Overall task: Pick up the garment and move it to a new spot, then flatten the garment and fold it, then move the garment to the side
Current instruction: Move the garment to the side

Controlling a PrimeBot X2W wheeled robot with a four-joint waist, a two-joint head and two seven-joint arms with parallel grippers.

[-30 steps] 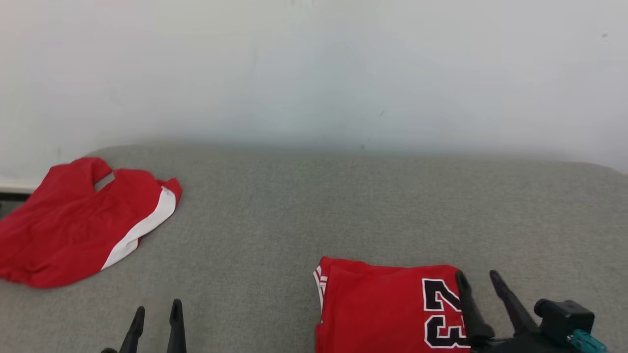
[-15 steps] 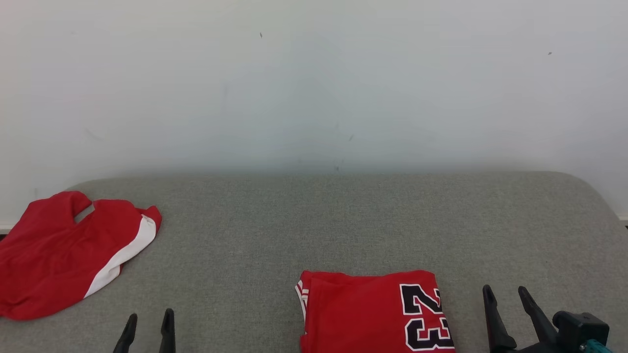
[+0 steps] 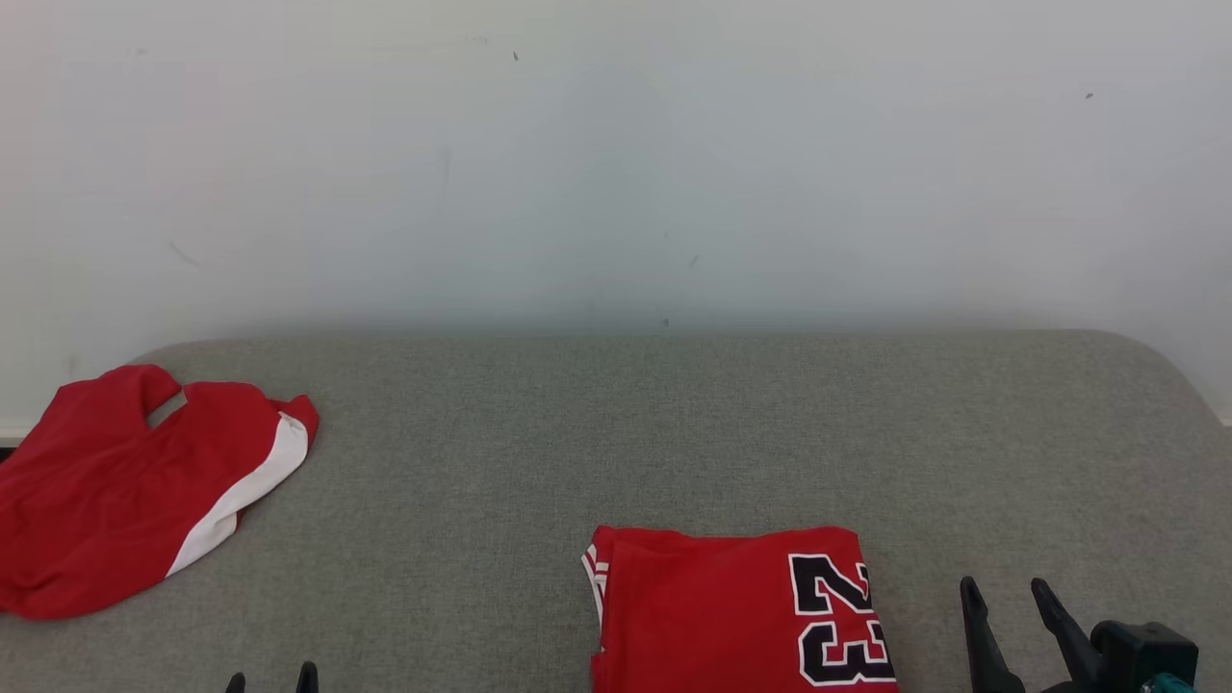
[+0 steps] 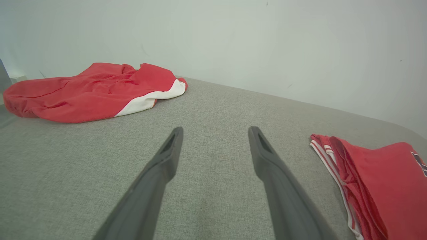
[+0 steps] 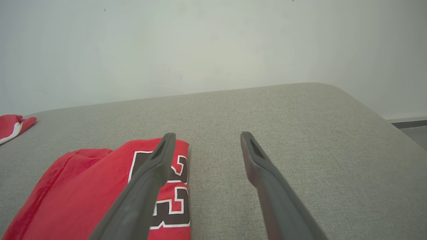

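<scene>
Jersey (image 3: 712,616) between left fingers (image 4: 160,173) and right fingers (image 5: 267,180), nearer the right, both pairs splayed, empty.

Matt red cloth jersey (image 3: 722,616) on rough grey woven upholstery (image 3: 674,433); smooth painted wall (image 3: 616,164).

Pale, lightly scuffed wall (image 3: 616,164) spanned the upper half of the frame, grey fabric-covered counter (image 3: 674,433) with a rounded upper-right corner lay below, light was soft, even
</scene>
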